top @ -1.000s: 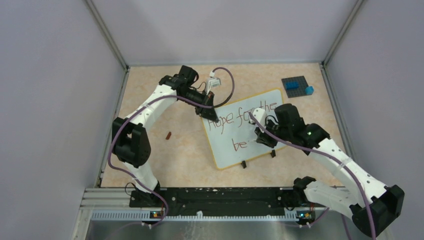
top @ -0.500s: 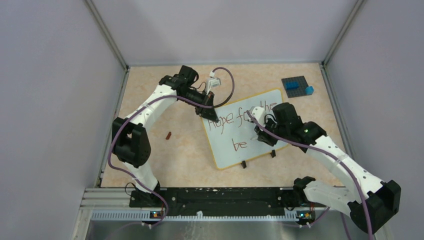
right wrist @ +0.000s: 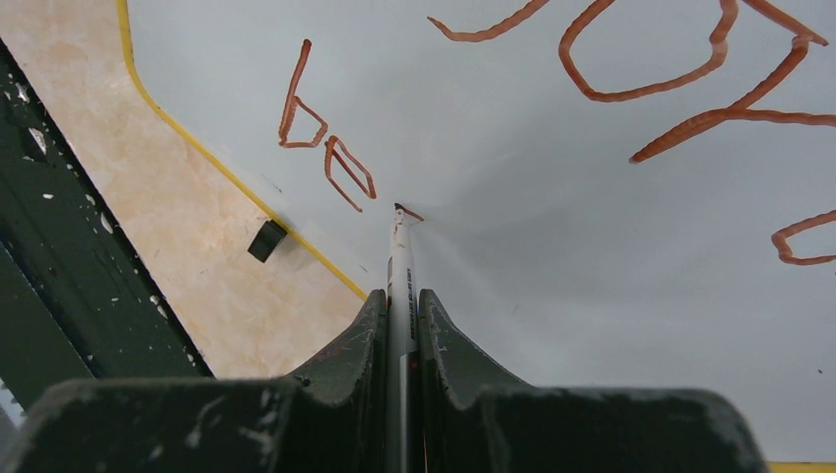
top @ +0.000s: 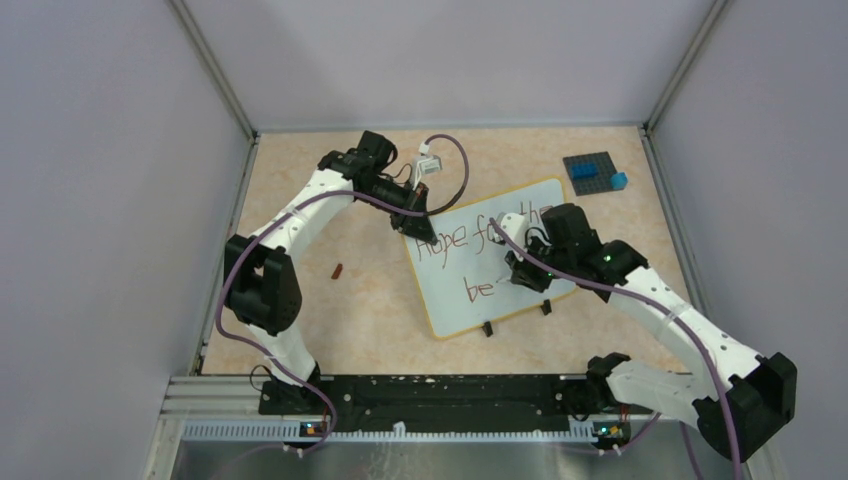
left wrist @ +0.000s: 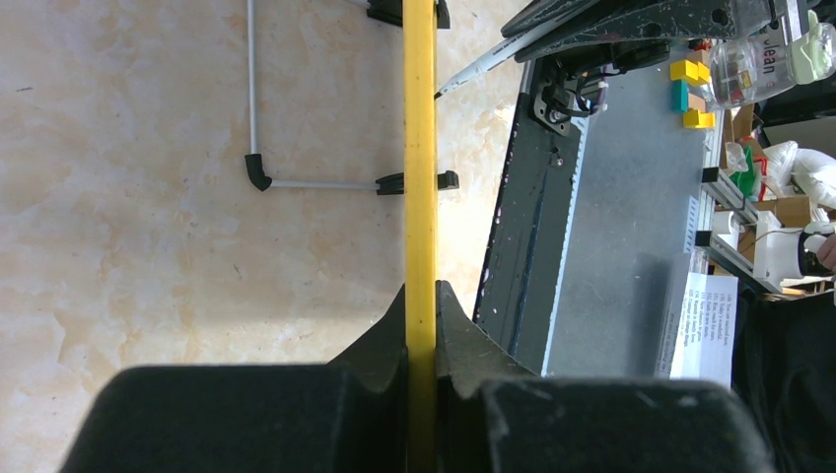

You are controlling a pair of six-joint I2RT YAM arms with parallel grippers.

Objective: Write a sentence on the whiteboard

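Here, the right gripper is clamped on a marker. The marker's tip touches the whiteboard just past the "be" that starts line 2 of the sentence. The board sits askew on the table, its 2 black feet toward the arm bases. Line 1 reads "Hope for the", partly hidden by the right arm. At the board's far left corner the left gripper pinches the yellow rim. Beyond, far right, lies a dark studded plate with blue bricks.
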